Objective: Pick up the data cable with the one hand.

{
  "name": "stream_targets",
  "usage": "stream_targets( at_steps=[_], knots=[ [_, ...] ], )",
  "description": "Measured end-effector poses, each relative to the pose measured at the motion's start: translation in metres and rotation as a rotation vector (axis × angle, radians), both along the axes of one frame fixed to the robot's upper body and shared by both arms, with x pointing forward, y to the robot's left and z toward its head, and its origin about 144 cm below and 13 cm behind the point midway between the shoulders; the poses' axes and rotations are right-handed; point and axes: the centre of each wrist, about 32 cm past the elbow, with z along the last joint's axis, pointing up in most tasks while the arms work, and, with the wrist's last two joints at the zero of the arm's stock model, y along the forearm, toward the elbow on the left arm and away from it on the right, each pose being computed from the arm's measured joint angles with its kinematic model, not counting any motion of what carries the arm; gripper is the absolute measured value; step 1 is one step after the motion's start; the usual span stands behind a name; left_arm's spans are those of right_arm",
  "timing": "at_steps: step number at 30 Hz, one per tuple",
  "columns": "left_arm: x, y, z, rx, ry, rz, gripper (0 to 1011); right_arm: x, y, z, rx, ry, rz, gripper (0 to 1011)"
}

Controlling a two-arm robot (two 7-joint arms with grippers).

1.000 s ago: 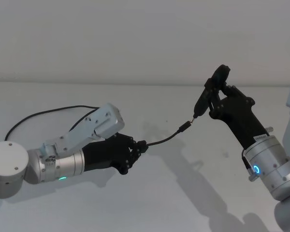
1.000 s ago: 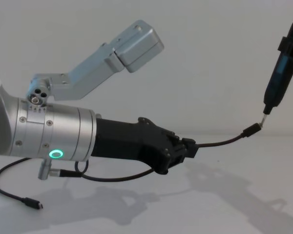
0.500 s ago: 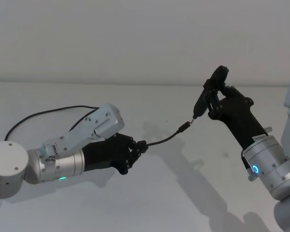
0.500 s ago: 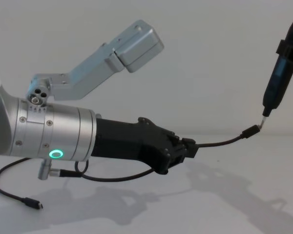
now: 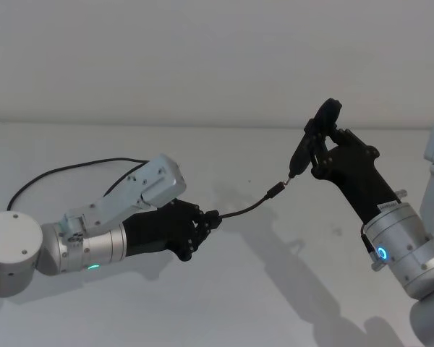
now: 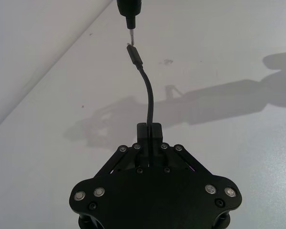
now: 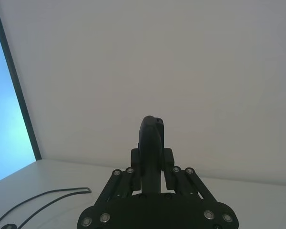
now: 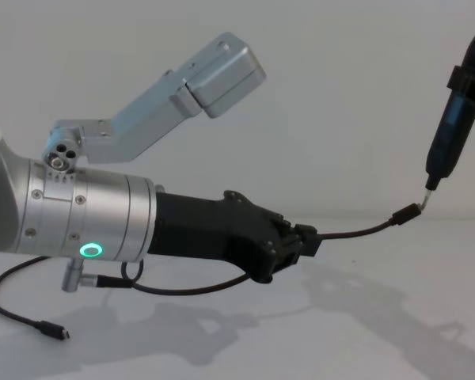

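Item 1, left gripper (image 5: 211, 219): fingers pinching data cable (image 5: 244, 207) short of plug, raised off worktop (image 5: 275, 289); rest trails back, far plug lying flat.
Item 2, right gripper (image 5: 320, 144): fingers clamped on pen-like tool (image 5: 301, 154), tip at plug.
Change over last second: right gripper and its tool moved slightly down and left; grasp holds, pickup looks done.

You see the data cable (image 5: 240, 209), a thin black cord, pinched near one end in the closed jaws of the left gripper (image 5: 211, 218), a black angular two-jaw claw on a silver arm with a green ring light. From the jaws the free end arcs up off the counter (image 5: 224, 303) to a small dark plug (image 8: 405, 213). Behind the gripper the cord droops and loops along the counter, ending in a second small plug (image 8: 55, 332) lying flat.
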Motion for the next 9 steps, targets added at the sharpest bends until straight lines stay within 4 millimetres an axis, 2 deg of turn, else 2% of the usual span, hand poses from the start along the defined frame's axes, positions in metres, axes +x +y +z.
stream_targets(
  at_steps=[9],
  knots=[
    [0.0000, 0.0000, 0.0000, 0.000, 0.000, 0.000, 49, 0.0003, -0.0001, 0.0000, -0.001, 0.000, 0.000, 274]
  ],
)
